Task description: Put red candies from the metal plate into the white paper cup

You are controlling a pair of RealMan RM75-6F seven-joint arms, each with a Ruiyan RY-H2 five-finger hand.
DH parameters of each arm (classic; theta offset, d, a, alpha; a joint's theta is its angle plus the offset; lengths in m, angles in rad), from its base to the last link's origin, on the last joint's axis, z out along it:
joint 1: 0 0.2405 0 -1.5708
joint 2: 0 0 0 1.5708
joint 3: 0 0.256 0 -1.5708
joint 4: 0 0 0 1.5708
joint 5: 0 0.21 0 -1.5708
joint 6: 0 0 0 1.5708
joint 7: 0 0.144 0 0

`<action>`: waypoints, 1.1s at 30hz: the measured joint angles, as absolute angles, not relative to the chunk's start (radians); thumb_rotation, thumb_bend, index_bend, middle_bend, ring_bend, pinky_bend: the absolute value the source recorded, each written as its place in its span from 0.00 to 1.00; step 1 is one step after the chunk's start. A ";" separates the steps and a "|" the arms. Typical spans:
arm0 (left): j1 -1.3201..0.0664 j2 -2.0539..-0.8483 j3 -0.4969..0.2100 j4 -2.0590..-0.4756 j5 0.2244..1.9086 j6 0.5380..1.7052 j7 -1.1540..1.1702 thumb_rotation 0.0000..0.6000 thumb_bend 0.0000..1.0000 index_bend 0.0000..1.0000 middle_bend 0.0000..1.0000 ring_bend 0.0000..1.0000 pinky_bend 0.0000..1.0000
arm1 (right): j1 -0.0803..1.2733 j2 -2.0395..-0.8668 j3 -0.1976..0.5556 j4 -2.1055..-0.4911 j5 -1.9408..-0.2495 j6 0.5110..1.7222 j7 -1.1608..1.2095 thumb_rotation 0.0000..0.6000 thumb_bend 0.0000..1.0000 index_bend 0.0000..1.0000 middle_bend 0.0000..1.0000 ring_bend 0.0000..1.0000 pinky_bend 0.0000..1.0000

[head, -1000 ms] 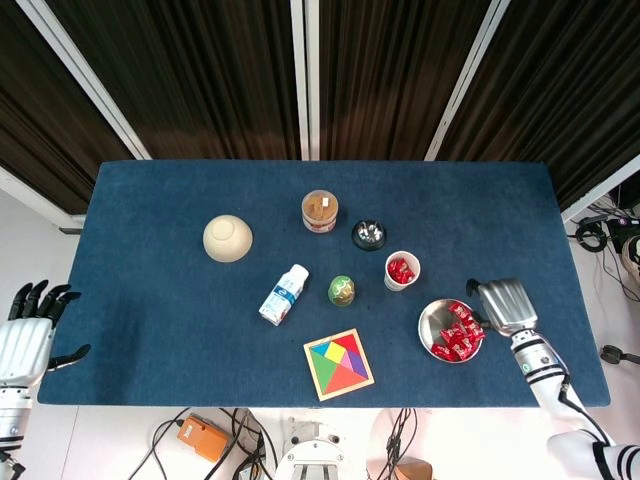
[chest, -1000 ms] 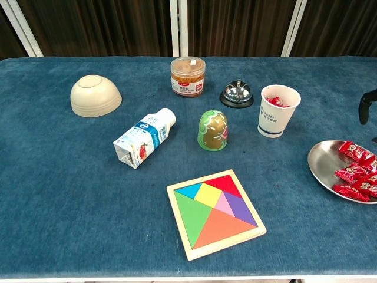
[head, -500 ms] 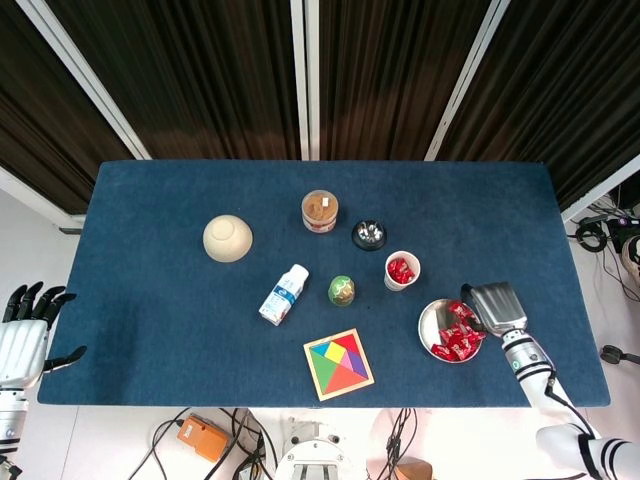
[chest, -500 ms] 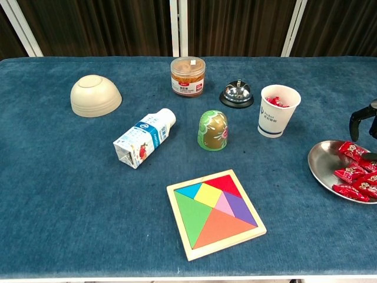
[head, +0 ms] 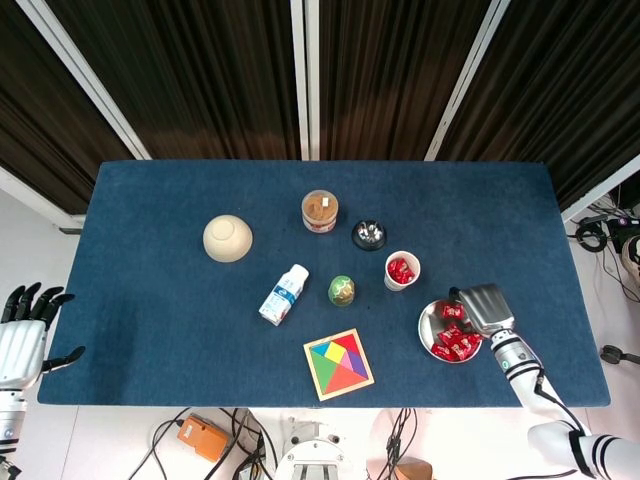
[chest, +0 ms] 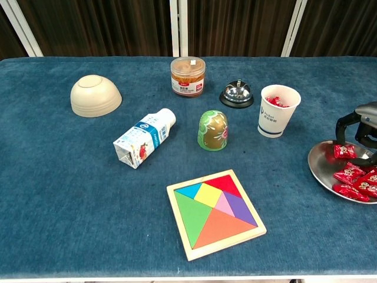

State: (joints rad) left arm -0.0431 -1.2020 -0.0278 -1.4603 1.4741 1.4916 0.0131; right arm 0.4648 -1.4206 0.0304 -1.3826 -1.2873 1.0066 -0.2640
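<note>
The metal plate lies near the table's front right and carries several red candies. To its left and further back stands the white paper cup with red candies inside. My right hand hovers over the plate's far edge, fingers curved downward and apart around one candy, with no plain grip on it. My left hand hangs off the table's left edge, fingers spread, holding nothing.
A cream bowl lies upside down at the left. A jar and a bell stand behind the cup. A milk bottle lies on its side beside a green egg. A tangram board sits near the front edge.
My right hand has moved left and down from beside the plate until its fingers reach over the candies. The left hand has barely shifted.
</note>
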 measured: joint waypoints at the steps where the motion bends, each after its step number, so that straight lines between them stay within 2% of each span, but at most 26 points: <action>1: -0.043 -1.203 -0.028 -1.459 1.474 1.491 0.013 1.00 0.00 0.23 0.15 0.03 0.00 | 0.465 -1.422 0.031 -1.382 -1.288 1.006 -0.266 1.00 0.41 0.53 0.96 1.00 1.00; 6: -0.043 -1.205 -0.028 -1.455 1.472 1.490 0.010 1.00 0.00 0.23 0.15 0.03 0.00 | 0.472 -1.428 0.034 -1.370 -1.285 0.995 -0.278 1.00 0.41 0.54 0.96 1.00 1.00; 12: -0.042 -1.205 -0.028 -1.454 1.472 1.491 0.010 1.00 0.00 0.23 0.15 0.03 0.00 | 0.477 -1.435 0.035 -1.366 -1.300 0.994 -0.265 1.00 0.54 0.63 0.96 1.00 1.00; 19: -0.040 -1.200 -0.027 -1.461 1.472 1.492 0.014 1.00 0.00 0.23 0.15 0.03 0.00 | 0.480 -1.394 0.050 -1.428 -1.347 1.027 -0.197 1.00 0.55 0.64 0.96 1.00 1.00; 26: -0.043 -1.197 -0.028 -1.473 1.477 1.495 0.024 1.00 0.00 0.23 0.15 0.03 0.00 | 0.524 -1.312 0.140 -1.556 -1.384 1.071 -0.156 1.00 0.55 0.64 0.96 1.00 1.00; 33: -0.040 -1.190 -0.033 -1.483 1.474 1.503 0.031 1.00 0.00 0.23 0.15 0.03 0.00 | 0.609 -1.325 0.201 -1.580 -1.316 1.017 -0.231 1.00 0.55 0.62 0.96 1.00 1.00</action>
